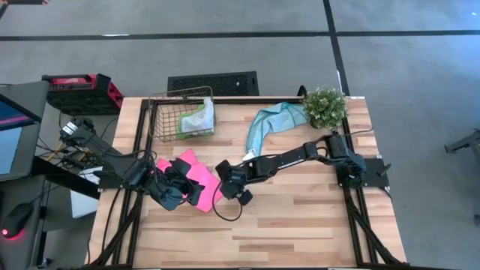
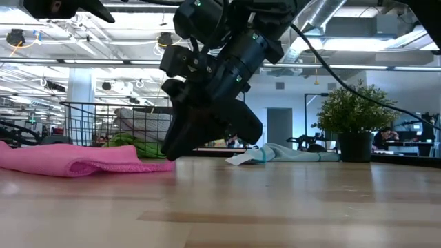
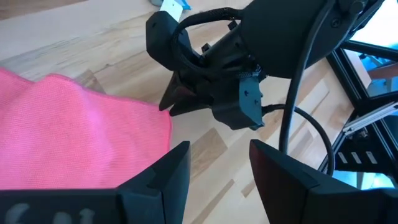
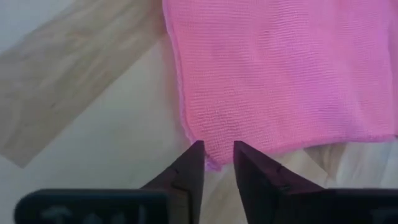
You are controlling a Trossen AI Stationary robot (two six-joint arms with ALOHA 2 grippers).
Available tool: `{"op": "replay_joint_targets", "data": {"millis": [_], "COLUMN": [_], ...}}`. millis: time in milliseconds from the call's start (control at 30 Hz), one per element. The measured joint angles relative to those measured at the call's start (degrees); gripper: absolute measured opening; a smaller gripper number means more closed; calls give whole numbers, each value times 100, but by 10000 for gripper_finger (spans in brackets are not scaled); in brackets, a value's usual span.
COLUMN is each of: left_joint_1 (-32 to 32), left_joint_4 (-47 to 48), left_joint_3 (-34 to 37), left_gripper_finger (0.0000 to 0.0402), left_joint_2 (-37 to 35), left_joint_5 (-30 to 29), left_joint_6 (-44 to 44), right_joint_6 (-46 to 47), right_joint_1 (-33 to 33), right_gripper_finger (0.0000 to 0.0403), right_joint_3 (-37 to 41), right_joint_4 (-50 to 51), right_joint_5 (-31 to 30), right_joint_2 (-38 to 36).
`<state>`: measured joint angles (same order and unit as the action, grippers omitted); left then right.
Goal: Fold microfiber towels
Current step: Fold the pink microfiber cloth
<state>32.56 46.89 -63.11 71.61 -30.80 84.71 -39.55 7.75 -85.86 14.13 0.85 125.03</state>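
The hot pink towel point(image 1: 196, 178) lies folded on the table left of centre; it also shows in the low view point(image 2: 76, 160). My right gripper point(image 1: 223, 186) is down at its right edge, closing on a corner point(image 4: 214, 163). My left gripper point(image 1: 176, 191) is open point(image 3: 217, 168) over the towel's near part point(image 3: 74, 137); it does not touch. The teal-blue towel point(image 1: 274, 120) lies crumpled at the far side. The green and grey towels point(image 1: 196, 118) lie in the wire basket point(image 1: 161, 120). My right gripper has the pink towel's corner point(image 4: 211, 158), not yet pinched, between its two fingertips. The fingers slant down from the table's right side, their tips at table level point(image 2: 172, 155). The rest of the towel lies flat on the table.
A potted plant point(image 1: 324, 106) stands at the far right corner, next to the teal towel. The wire basket stands at the far left. Bare wood point(image 1: 300, 225) spreads across the near half of the table.
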Motion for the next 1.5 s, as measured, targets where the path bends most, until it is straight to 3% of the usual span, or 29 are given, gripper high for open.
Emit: {"op": "replay_joint_targets", "data": {"millis": [167,733,900,1500], "left_joint_1": [0,-2,-2,-2], "left_joint_4": [0,0,0,15], "left_joint_3": [0,0,0,0], "left_gripper_finger": [158,158,158,158], "left_joint_2": [0,0,0,0], "left_joint_5": [35,42,43,43], "left_joint_6": [0,-2,-2,-4], "right_joint_6": [-33,-149,-199,-302], "right_joint_1": [-7,-215,-204,-144], "right_gripper_finger": [92,90,90,90], "right_joint_3": [0,0,0,0], "right_joint_4": [39,86,360,202], "right_joint_5": [288,411,817,810], "right_joint_2": [0,-2,-2,6]}}
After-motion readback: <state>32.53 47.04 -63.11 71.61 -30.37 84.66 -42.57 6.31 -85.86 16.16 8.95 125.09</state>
